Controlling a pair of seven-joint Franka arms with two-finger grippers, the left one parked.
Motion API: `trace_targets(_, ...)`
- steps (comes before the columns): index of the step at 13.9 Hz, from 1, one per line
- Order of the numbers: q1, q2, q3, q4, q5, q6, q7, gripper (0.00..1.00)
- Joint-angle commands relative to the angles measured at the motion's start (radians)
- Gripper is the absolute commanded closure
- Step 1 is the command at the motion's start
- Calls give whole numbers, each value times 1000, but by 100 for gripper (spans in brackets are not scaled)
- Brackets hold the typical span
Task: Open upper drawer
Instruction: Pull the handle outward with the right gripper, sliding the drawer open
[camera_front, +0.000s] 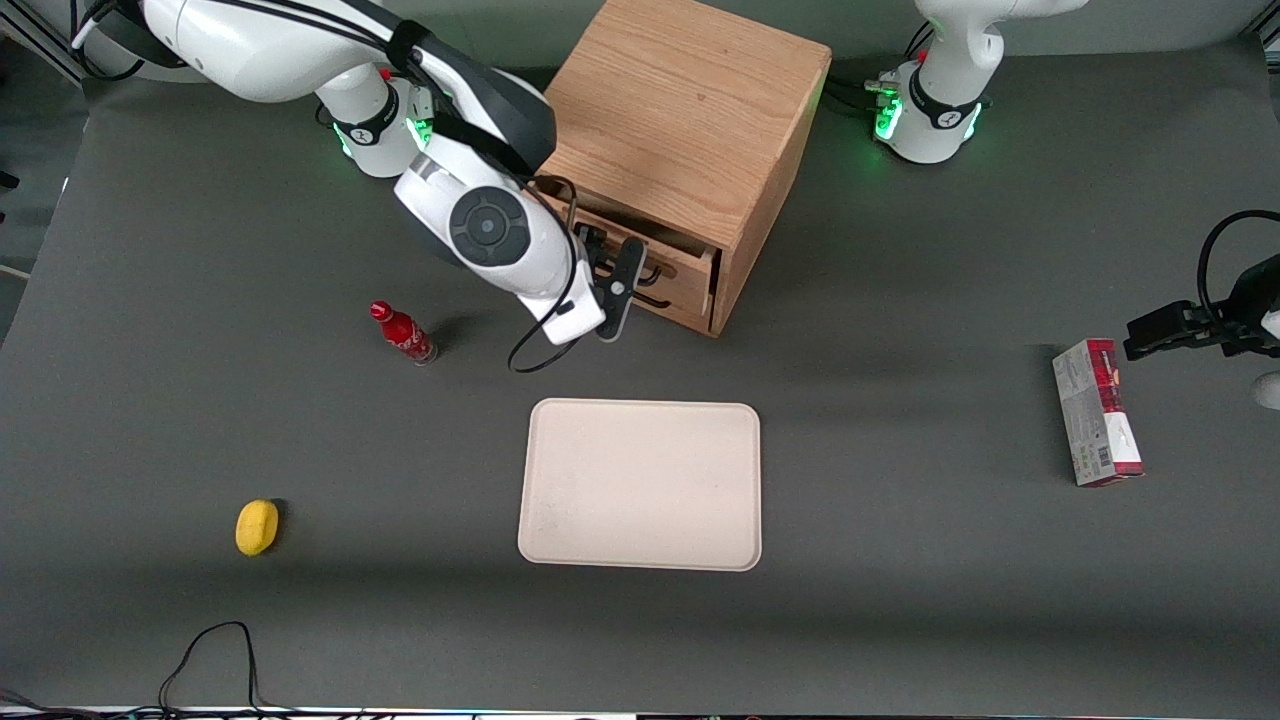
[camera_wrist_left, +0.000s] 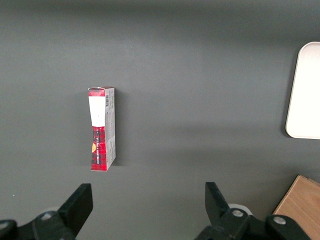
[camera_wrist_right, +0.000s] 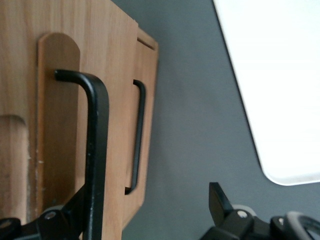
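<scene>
The oak cabinet (camera_front: 680, 110) stands at the middle of the table's back. Its upper drawer (camera_front: 688, 262) stands out a little from the cabinet face, above the lower drawer (camera_front: 680, 305). My right gripper (camera_front: 612, 272) is in front of the upper drawer, at its handle. In the right wrist view the gripper (camera_wrist_right: 147, 195) is open, with the upper drawer's black bar handle (camera_wrist_right: 97, 150) between the jaws, close against one finger (camera_wrist_right: 75, 210). The other finger (camera_wrist_right: 217, 200) is well apart from it. The lower drawer's handle (camera_wrist_right: 139, 135) shows beside the upper front (camera_wrist_right: 57, 125).
A beige tray (camera_front: 640, 485) lies nearer the front camera than the cabinet. A small red bottle (camera_front: 403, 333) stands beside the working arm. A yellow fruit (camera_front: 257, 526) lies nearer the camera. A red-and-grey box (camera_front: 1097, 411) lies toward the parked arm's end, and also shows in the left wrist view (camera_wrist_left: 101, 129).
</scene>
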Motion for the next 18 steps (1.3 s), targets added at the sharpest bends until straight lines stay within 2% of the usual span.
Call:
trace_targets(1, 3, 11, -15, 39, -31, 4, -48, 0)
trace_targets(5, 1, 33, -57, 103, -31, 2, -97, 0)
trace_targets(11, 3, 76, -176, 221, -31, 2, -187, 0)
trace_targets(18, 4, 116, -241, 335, -36, 2, -212, 0)
